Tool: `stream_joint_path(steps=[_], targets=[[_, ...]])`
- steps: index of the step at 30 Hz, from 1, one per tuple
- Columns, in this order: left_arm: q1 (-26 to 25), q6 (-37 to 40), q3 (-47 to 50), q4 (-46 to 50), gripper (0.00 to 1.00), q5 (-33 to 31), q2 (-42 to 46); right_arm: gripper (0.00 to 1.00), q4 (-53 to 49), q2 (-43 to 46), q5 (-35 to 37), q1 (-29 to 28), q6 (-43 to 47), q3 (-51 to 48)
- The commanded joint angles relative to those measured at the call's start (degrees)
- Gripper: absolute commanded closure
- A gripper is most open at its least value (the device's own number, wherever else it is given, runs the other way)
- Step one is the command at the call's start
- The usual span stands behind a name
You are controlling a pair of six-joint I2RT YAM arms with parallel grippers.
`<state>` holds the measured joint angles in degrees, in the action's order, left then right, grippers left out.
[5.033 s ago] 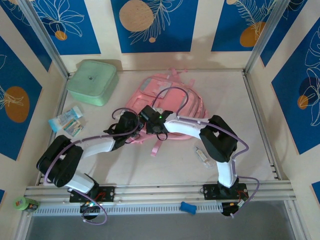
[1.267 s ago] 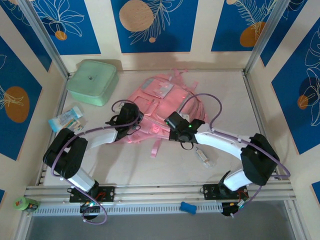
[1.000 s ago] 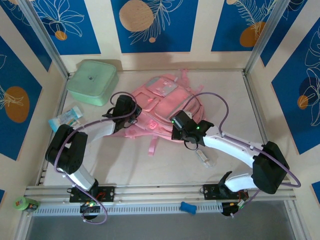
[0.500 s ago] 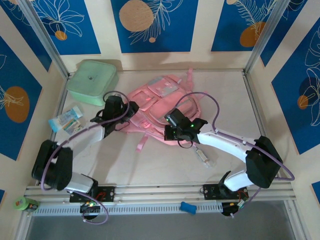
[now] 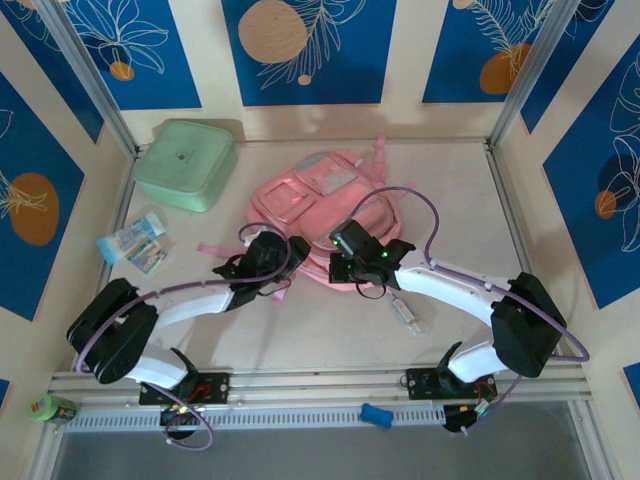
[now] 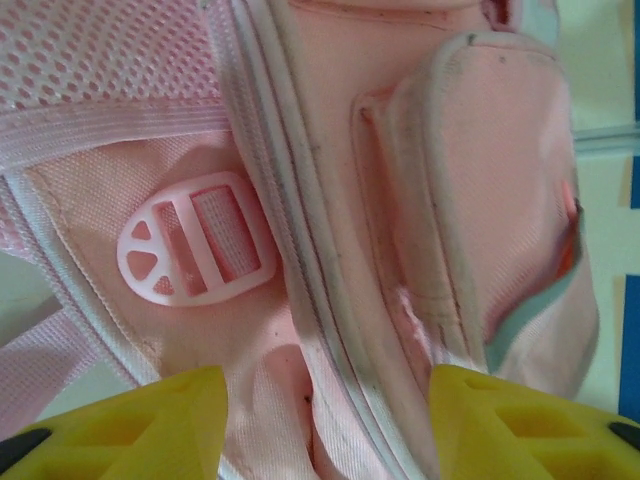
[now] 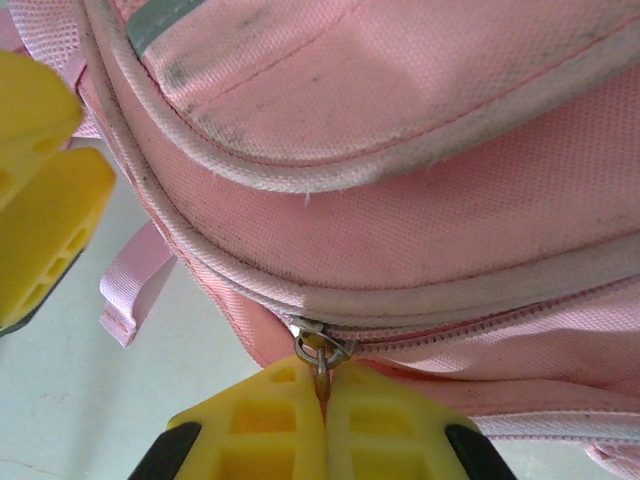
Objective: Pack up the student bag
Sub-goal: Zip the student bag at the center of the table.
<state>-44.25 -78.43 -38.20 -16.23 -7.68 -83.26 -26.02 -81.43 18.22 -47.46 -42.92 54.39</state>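
The pink student bag [image 5: 312,203] lies flat at the middle of the table, a loose strap [image 5: 215,249] trailing to its left. My right gripper [image 5: 338,264] is at the bag's near edge, shut on the metal zipper pull [image 7: 322,362], which is pinched between its yellow fingertips [image 7: 270,420]. My left gripper [image 5: 287,258] sits just to the left of it, open. Its yellow fingers [image 6: 150,420] straddle a piped seam [image 6: 330,330] of the bag [image 6: 330,150] without pinching it, next to a pink plastic buckle [image 6: 195,247]. The left gripper's fingers [image 7: 40,200] show in the right wrist view.
A mint-green lidded box [image 5: 185,163] stands at the back left. Snack packets [image 5: 135,240] lie at the left edge. A small clear tube [image 5: 408,313] lies right of the bag's near edge. A blue object [image 5: 377,415] rests on the front rail.
My left gripper has opened, let go of the bag, and moved from the bag's left side to its near edge beside the right gripper. The right gripper stays shut on the pull.
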Motion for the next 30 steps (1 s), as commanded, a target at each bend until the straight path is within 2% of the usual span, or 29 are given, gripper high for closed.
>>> stream_joint_path(steps=[1,6,10,14,21,25,28,30], targets=[[-2.73,-4.00,-3.39,-2.67,0.48,-4.76,-2.58,1.00,1.38,2.22,-0.05,-0.78,-0.67,-0.71],[-5.56,-6.25,-4.64,-4.99,0.58,-8.54,-5.97,1.00,1.19,1.87,0.38,-0.99,-0.85,0.17],[-6.50,-5.46,-7.23,-5.12,0.79,-10.07,-8.40,1.00,0.71,1.09,1.28,-1.14,-0.84,0.59],[-6.18,-2.59,-5.90,-4.27,1.00,-13.48,-6.53,1.00,-2.58,1.52,4.10,-1.70,-1.28,1.32],[-1.45,7.19,-5.02,6.03,1.00,-12.64,1.56,1.00,-11.16,6.54,12.33,-1.63,-0.16,-0.46],[4.86,13.46,-4.88,10.11,1.00,-4.38,4.47,1.00,-15.06,9.61,13.74,1.26,1.37,-2.10],[10.53,15.09,-2.81,9.77,1.00,1.28,6.33,1.00,-15.53,11.49,10.94,5.17,3.18,-3.60],[13.38,17.03,-2.14,10.00,1.00,2.90,7.94,1.00,-15.40,11.98,9.91,6.84,4.75,-3.84]])
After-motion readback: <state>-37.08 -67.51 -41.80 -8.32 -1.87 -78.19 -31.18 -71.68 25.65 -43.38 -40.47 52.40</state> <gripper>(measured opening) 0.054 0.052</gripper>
